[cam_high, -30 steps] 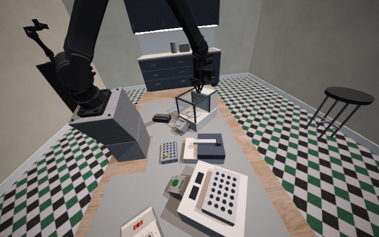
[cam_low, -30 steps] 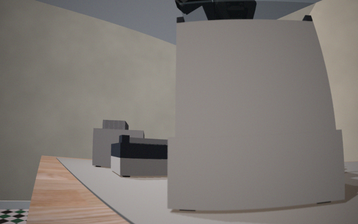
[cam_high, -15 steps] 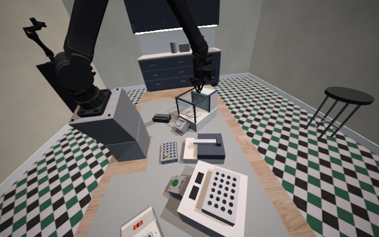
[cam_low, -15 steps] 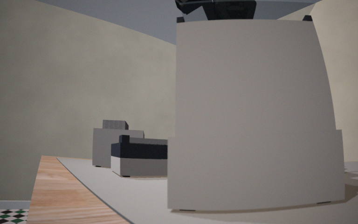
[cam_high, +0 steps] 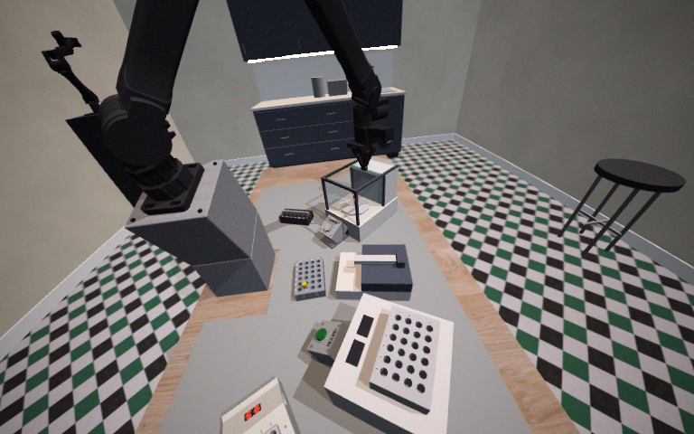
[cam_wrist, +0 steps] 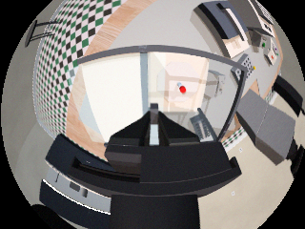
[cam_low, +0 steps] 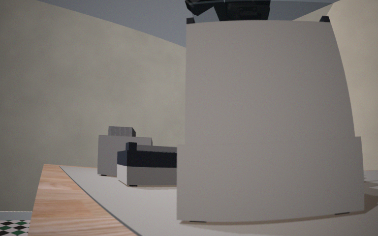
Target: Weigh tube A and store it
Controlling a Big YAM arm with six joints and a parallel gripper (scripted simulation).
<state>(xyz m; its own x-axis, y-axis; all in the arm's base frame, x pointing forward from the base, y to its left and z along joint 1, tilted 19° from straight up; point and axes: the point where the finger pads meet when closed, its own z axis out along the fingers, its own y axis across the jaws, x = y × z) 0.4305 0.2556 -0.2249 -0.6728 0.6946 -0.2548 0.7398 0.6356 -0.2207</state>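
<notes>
My gripper [cam_high: 363, 165] [cam_low: 246, 9] [cam_wrist: 153, 114] is over the balance [cam_high: 376, 221] [cam_low: 267, 178] [cam_wrist: 162, 49], jaws nearly together about a dark nub at its top; I can't tell whether they clamp it. Tube A [cam_high: 353, 195] [cam_wrist: 182, 89], red-capped, is inside over the pan, apparently upright. If I'm closing on the door's handle, a weak bite could slip as I slide, and a sideways or downward push could shift the unfixed balance or topple the tube. Beneath lies the grey bench mat [cam_high: 245, 358] [cam_low: 156, 205] [cam_wrist: 157, 29], edged with wood; beyond, a chequered floor [cam_high: 127, 286] [cam_low: 14, 228] [cam_wrist: 62, 81] and a black-topped stool [cam_high: 639, 174]
</notes>
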